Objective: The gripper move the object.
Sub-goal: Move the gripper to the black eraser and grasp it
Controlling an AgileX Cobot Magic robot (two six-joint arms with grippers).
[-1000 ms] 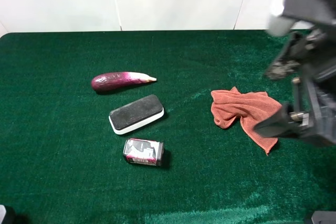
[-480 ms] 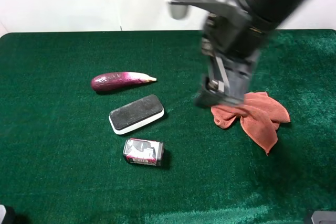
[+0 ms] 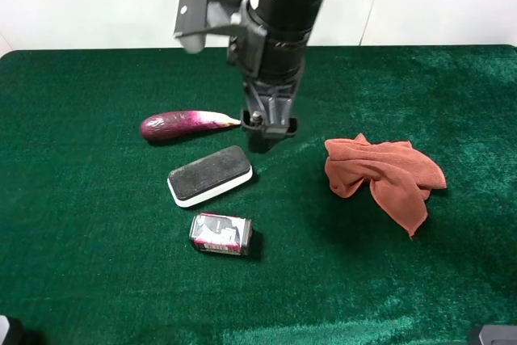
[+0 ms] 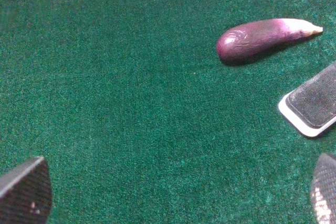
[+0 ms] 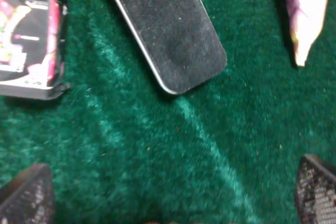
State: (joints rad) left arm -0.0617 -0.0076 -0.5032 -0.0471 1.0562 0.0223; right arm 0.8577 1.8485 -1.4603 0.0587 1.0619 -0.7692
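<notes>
Right black tool (image 3: pixel 265 139) is spread wide, gripping nothing, hanging just right of the white-based, black-felt-topped rounded eraser block (image 3: pixel 210 175).

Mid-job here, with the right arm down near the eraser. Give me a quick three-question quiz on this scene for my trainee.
1. True or false: the right gripper is open and holds nothing.
2. Fill in: in the high view, the orange cloth lies to the ___ of the right gripper.
3. In the high view, what lies between the eggplant and the crushed can?
A. the eraser
B. the orange cloth
C. nothing

Key:
1. True. In the right wrist view its fingers stand wide apart over bare felt.
2. Right.
3. A.
</notes>
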